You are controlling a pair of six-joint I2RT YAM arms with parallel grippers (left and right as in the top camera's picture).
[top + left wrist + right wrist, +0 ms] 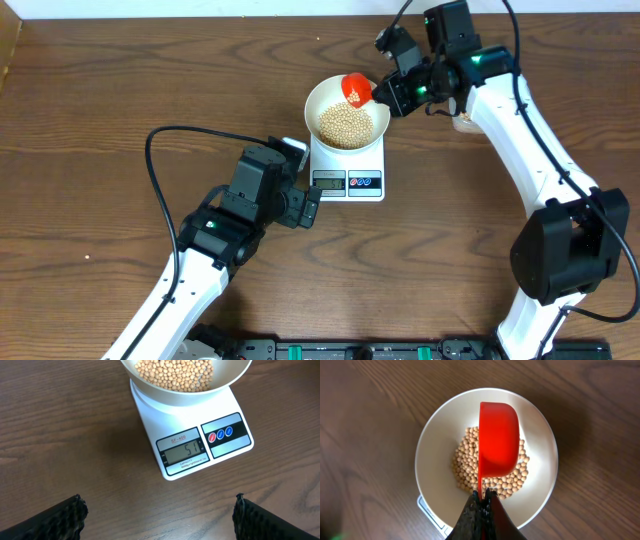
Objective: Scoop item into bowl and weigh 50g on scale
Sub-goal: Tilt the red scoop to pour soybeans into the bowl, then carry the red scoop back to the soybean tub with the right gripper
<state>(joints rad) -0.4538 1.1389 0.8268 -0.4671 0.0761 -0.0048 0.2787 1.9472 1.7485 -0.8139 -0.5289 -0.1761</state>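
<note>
White bowl (321,99) on scale (348,183) holds beans (346,125); red scoop (355,88) tilted above.

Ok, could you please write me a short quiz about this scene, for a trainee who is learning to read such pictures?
1. True or false: the bowl of beans stands on the scale.
2. Which number does the display show?
3. The right gripper holds: A) a red scoop by its handle, B) a metal fork, C) nothing.

Key: 1 true; 2 51; 3 A.
</note>
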